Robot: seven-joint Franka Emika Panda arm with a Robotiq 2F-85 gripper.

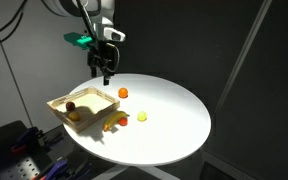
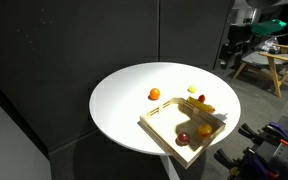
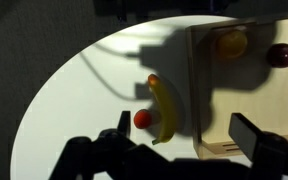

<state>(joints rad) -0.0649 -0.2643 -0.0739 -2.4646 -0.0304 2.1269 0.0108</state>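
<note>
Gripper (image 1: 106, 70) hovering high over table edge, fingers (image 3: 109, 148) spread wide, nothing pinched. Banana (image 3: 164, 108) nearest below me in wrist view, flat on table, just outside wooden tray (image 3: 246, 110). Small red fruit (image 3: 142, 119) touching banana's other side, so it's hemmed in on both flanks. Tray holds yellow fruit (image 3: 232, 43) and dark red fruit (image 3: 281, 55). Orange fruit (image 1: 123, 92) sits apart. Round white table (image 1: 174, 125), dark room, wooden frame (image 2: 272, 62) behind

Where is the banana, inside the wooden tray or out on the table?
Out: in the wrist view the banana lies on the table beside the tray's wall.
</note>
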